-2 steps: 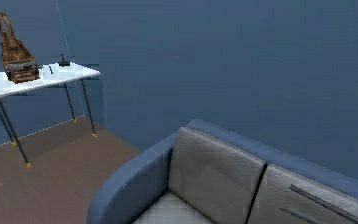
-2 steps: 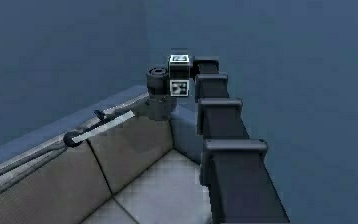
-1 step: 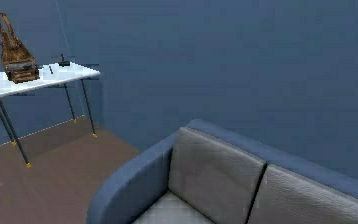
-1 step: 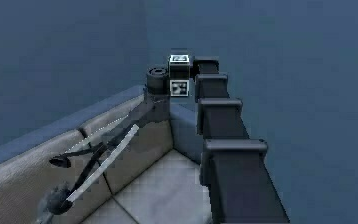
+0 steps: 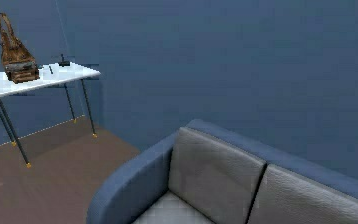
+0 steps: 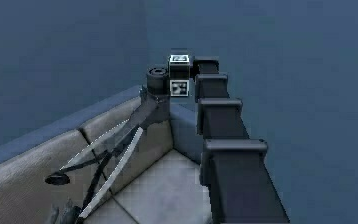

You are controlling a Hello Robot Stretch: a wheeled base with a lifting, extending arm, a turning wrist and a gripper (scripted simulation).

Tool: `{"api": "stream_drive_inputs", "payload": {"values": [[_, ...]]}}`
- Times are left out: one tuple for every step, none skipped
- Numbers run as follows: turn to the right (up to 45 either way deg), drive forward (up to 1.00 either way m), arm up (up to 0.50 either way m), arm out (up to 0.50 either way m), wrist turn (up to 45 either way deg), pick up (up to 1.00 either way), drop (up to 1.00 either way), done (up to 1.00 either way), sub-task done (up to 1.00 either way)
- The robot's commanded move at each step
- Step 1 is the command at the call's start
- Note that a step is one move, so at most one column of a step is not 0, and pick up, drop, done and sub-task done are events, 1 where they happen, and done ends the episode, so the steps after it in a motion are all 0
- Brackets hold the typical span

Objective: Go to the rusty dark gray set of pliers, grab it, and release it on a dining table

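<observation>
Currently the claw (image 6: 71, 194) slants down over a blue sofa (image 6: 47, 125), and its thin fingers (image 6: 57, 178) reach toward the grey seat cushion (image 6: 157, 190). Claw state cannot be told, nor whether it holds anything, because the cushion lies directly behind its far end. Just right of the claw stands the dark arm bar (image 6: 232, 150) with a white marker square (image 6: 180, 86). A small greyish shape (image 6: 63, 212) lies just beside the fingertips. It is too small to confirm as the pliers. Well apart from the claw, a white table (image 5: 75, 72) carries a brown wooden object (image 5: 17, 50) and a small dark item (image 5: 62, 62), also unidentifiable.
</observation>
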Motion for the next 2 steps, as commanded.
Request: {"api": "stream_drive_inputs", "payload": {"values": [[0.0, 0.00, 0.00, -0.22, 0.0, 0.00, 0.00, 0.00, 0.00], [-45.0, 0.00, 0.00, 0.00, 0.0, 0.00, 0.00, 0.00, 0.00]]}}
